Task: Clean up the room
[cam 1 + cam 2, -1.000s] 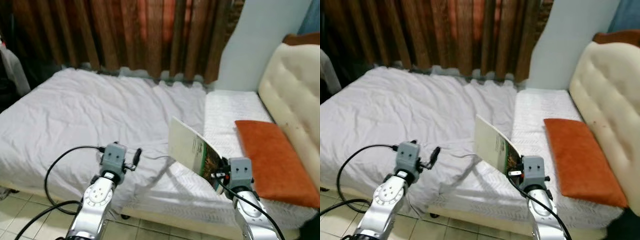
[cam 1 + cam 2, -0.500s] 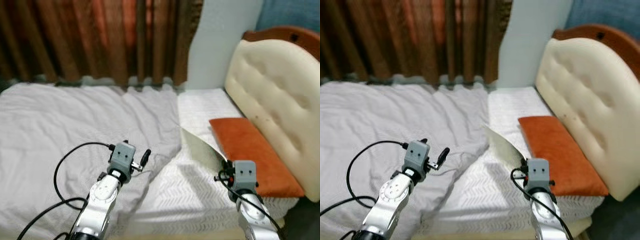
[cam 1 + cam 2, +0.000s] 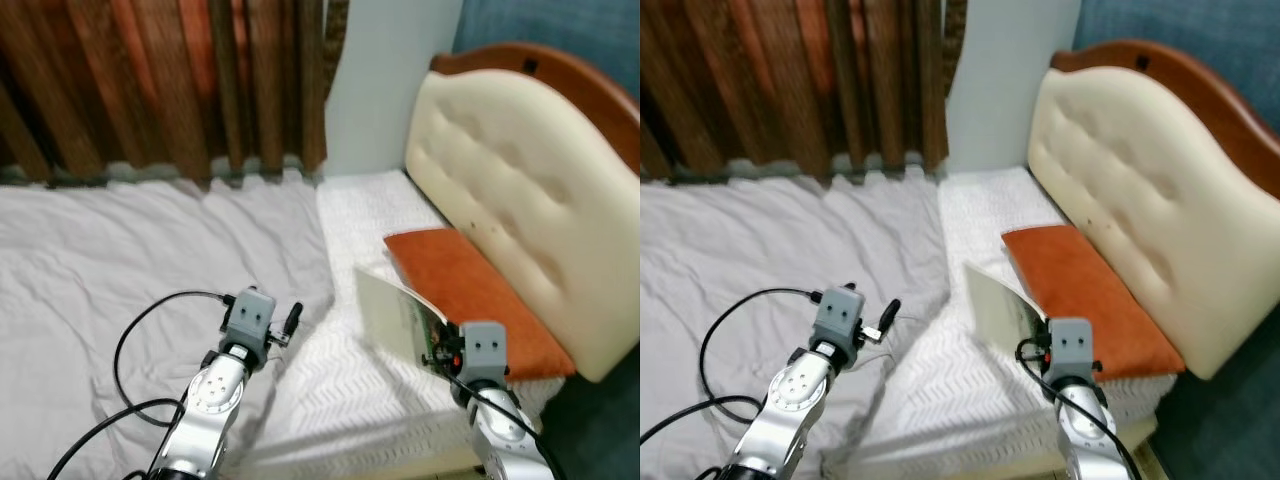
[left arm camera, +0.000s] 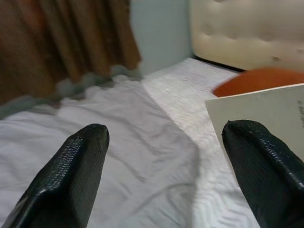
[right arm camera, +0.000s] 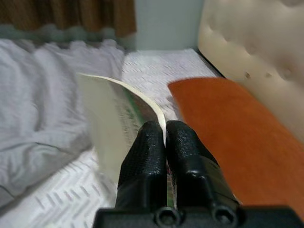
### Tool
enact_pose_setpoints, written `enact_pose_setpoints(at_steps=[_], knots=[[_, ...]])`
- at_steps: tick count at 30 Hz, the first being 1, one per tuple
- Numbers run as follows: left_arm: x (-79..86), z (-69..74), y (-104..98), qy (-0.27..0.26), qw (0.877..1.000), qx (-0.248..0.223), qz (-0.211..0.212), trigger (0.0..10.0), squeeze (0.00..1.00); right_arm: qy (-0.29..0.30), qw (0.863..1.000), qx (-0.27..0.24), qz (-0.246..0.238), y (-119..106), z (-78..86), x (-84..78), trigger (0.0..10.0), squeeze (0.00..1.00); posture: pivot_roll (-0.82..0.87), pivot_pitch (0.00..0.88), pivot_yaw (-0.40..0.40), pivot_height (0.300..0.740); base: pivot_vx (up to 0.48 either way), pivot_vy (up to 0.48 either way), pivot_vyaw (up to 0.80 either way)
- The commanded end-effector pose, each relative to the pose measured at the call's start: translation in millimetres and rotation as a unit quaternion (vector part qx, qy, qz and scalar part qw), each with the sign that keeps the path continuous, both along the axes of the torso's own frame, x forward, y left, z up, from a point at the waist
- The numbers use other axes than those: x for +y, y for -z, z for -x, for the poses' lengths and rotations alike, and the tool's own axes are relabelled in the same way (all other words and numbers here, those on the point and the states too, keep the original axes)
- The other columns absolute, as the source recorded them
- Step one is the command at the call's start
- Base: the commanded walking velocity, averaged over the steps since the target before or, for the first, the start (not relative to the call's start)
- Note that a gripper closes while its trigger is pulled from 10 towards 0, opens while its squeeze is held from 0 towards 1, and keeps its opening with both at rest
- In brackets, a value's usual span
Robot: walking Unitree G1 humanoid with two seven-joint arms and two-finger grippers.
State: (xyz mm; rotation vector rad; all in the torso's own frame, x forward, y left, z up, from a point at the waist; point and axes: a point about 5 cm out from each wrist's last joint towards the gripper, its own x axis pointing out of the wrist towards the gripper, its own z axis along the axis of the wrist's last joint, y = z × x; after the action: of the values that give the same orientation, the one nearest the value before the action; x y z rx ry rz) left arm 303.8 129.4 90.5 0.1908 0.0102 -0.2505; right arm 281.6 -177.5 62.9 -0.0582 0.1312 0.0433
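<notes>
A thin cream booklet (image 3: 393, 314) with a green printed cover stands on edge above the bed, and my right gripper (image 5: 165, 129) is shut on its lower corner. The booklet's page (image 5: 112, 124) curves away from the fingers. It hangs over the white quilted mattress (image 3: 345, 385), just in front of an orange pillow (image 3: 462, 290). My left gripper (image 4: 165, 132) is open with nothing between its fingers, held above the edge of the rumpled grey blanket (image 3: 120, 255). In the head views the left gripper (image 3: 291, 321) sits left of the booklet.
A cream tufted headboard (image 3: 510, 170) with a wooden rim rises behind the pillow. Brown curtains (image 3: 170, 80) hang along the far side of the bed, beside a pale wall strip (image 3: 385, 80). A blue wall (image 3: 570, 35) stands at the right, with dark floor (image 3: 600, 420) below it.
The camera has swung to the right, so the headboard and pillow now sit nearer the middle. The booklet stays in my right gripper; the left gripper stays open.
</notes>
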Motion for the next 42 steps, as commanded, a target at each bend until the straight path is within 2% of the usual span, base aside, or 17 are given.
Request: enact_pose_setpoints(at_steps=[1, 14, 16, 19, 24, 25, 26, 27, 28, 29, 30, 31, 33, 36, 38, 39, 42], knots=[[-3.6, 1.1, -1.8, -0.004, 1.0, -0.002, 0.007, 10.0, 0.0, 0.0, 1.0, -0.021, -0.001, -11.4, -8.4, -3.9, 10.0, 0.0, 0.02, 0.0, -0.053, 0.74, 0.458, 0.0, 0.0], [1.8, 0.9, 0.2, -0.01, 1.0, 0.002, -0.022, 10.0, 0.0, -0.018, 1.0, -0.011, -0.002, -9.0, -14.2, 4.3, 10.0, 0.0, 0.04, 0.0, -0.061, 0.74, 0.393, 0.0, -0.12], [2.1, 0.5, 1.6, -0.013, 1.0, 0.008, -0.023, 10.0, 0.0, -0.019, 1.0, -0.013, -0.015, -8.9, -15.3, 5.8, 10.0, 0.0, 0.04, 0.0, -0.059, 0.74, 0.0, 0.0, -0.77], [1.2, -0.3, 1.3, -0.009, 1.0, 0.012, -0.022, 10.0, 0.0, -0.037, 0.996, 0.01, -0.08, -8.2, -27.5, 18.7, 10.0, 0.0, 0.04, 0.0, -0.045, 0.74, 0.0, 0.0, 0.0], [-5.9, 4.0, -2.3, 0.032, 0.998, 0.009, -0.044, 10.0, 0.0, -0.063, 0.963, 0.029, -0.261, -28.2, -61.7, 44.5, 10.0, 0.0, 0.08, 0.079, -0.011, 0.74, 0.0, 0.0, 0.0], [-5.9, 4.0, -2.3, 0.032, 0.998, 0.009, -0.044, 10.0, 0.0, -0.063, 0.963, 0.029, -0.261, -28.2, -61.7, 44.5, 10.0, 0.0, 0.08, 0.079, -0.011, 0.74, 0.0, 0.0, 0.0], [-7.5, 6.9, -2.8, 0.051, 0.997, 0.015, -0.052, 10.0, 0.0, -0.049, 0.947, 0.036, -0.314, -31.9, -70.5, 46.2, 10.0, 0.0, 0.1, 0.129, 0.013, 0.74, 0.0, 0.0, 0.0], [-7.5, 6.9, -2.8, 0.051, 0.997, 0.015, -0.052, 10.0, 0.0, -0.049, 0.947, 0.036, -0.314, -31.9, -70.5, 46.2, 10.0, 0.0, 0.1, 0.129, 0.013, 0.74, 0.0, 0.0, 0.0], [-12.6, 15.0, -5.5, 0.099, 0.993, 0.036, -0.052, 10.0, 0.0, -0.025, 0.917, 0.051, -0.395, -34.8, -82.0, 49.3, 10.0, 0.0, 0.15, 0.197, 0.04, 0.74, 0.0, 0.0, 0.0], [-15.7, 21.4, -6.9, 0.129, 0.99, 0.048, -0.046, 10.0, 0.0, -0.007, 0.905, 0.056, -0.421, -32.5, -83.7, 48.6, 10.0, 0.0, 0.18, 0.242, 0.056, 0.74, 0.0, 0.0, 0.0], [-15.7, 21.4, -6.9, 0.129, 0.99, 0.048, -0.046, 10.0, 0.0, -0.007, 0.905, 0.056, -0.421, -32.5, -83.7, 48.6, 10.0, 0.0, 0.18, 0.242, 0.056, 0.74, 0.0, 0.0, 0.0], [-18.8, 29.9, -8.1, 0.168, 0.983, 0.066, -0.039, 10.0, 0.0, 0.018, 0.894, 0.064, -0.442, -26.2, -82.9, 47.2, 10.0, 0.0, 0.22, 0.311, 0.086, 0.74, 0.0, 0.0, 0.0], [-23.3, 44.8, -12.0, 0.222, 0.971, 0.089, -0.024, 10.0, 0.0, 0.056, 0.872, 0.079, -0.479, -14.4, -79.0, 45.4, 10.0, 0.0, 0.24, 0.369, 0.106, 0.74, 0.0, 0.0, 0.0], [-26.2, 57.9, -13.6, 0.255, 0.962, 0.099, -0.026, 10.0, 0.0, 0.104, 0.847, 0.108, -0.51, 7.8, -67.6, 42.1, 10.0, 0.0, 0.27, 0.442, 0.146, 0.74, 0.0, 0.0, 0.0], [-25.6, 60.6, -14.6, 0.256, 0.961, 0.098, -0.029, 10.0, 0.0, 0.112, 0.845, 0.115, -0.511, 12.8, -64.5, 41.6, 10.0, 0.0, 0.27, 0.442, 0.146, 0.74, 0.0, 0.0, 0.0], [-19.1, 66.2, -19.4, 0.24, 0.965, 0.098, -0.029, 10.0, 0.0, 0.14, 0.854, 0.131, -0.484, 23.7, -57.7, 35.9, 10.0, 0.0, 0.3, 0.494, 0.157, 0.74, 0.0, 0.0, 0.0], [-11.8, 71.5, -24.3, 0.223, 0.969, 0.103, -0.028, 10.0, 0.0, 0.154, 0.863, 0.129, -0.463, 25.8, -56.2, 29.4, 10.0, 0.0, 0.3, 0.498, 0.156, 0.74, 0.0, 0.0, 0.0]])
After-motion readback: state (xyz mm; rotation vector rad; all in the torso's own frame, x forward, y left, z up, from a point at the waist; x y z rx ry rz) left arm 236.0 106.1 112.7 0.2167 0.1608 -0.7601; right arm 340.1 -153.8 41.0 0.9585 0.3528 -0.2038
